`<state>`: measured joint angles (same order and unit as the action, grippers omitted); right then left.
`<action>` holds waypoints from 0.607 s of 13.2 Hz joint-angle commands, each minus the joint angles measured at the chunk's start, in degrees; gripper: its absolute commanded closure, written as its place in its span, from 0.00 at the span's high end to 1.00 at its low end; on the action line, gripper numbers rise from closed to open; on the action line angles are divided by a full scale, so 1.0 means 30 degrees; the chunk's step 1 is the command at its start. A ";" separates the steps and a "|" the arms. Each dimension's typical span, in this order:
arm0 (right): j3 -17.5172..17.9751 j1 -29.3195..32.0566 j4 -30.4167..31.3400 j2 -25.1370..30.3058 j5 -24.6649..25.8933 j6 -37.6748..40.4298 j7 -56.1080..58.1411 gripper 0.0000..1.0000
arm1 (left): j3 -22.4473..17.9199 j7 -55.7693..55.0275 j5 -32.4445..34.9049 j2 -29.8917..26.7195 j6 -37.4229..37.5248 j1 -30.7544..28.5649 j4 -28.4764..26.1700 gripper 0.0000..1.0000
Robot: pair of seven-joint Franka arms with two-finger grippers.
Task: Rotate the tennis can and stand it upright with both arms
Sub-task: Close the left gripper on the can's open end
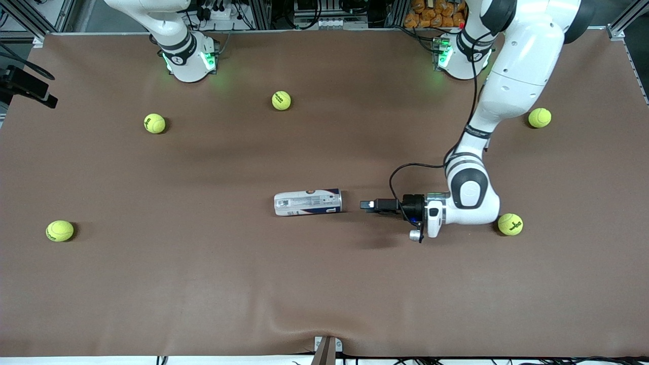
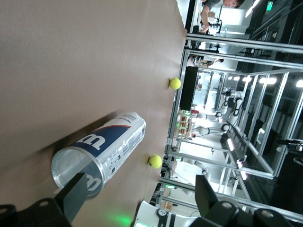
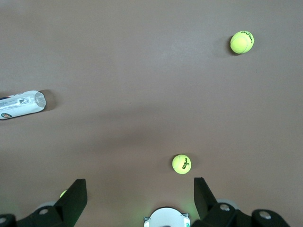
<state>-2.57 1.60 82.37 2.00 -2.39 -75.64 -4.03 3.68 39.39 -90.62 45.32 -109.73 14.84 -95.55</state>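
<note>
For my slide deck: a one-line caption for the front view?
Left gripper, open, lines up with the lying tennis can; right arm waits high over the table.

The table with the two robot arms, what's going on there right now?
A clear plastic tennis can with a white and dark-blue label lies on its side mid-table. The left arm's open tool is low beside the can's end, not touching it. The right arm waits, its open tool high over the brown table. Yellow-green tennis balls lie scattered around.
</note>
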 commanded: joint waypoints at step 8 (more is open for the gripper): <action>-0.0050 -0.0737 0.0403 0.0095 -0.0141 0.0018 0.0083 1.00 | 0.0032 0.2573 -0.4242 -0.0252 -0.2089 0.1758 -0.2224 1.00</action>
<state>-2.42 -0.02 82.99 1.91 -2.40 -75.66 -4.02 3.72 45.45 -99.98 45.34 -113.06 18.06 -101.44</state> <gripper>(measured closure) 0.000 0.000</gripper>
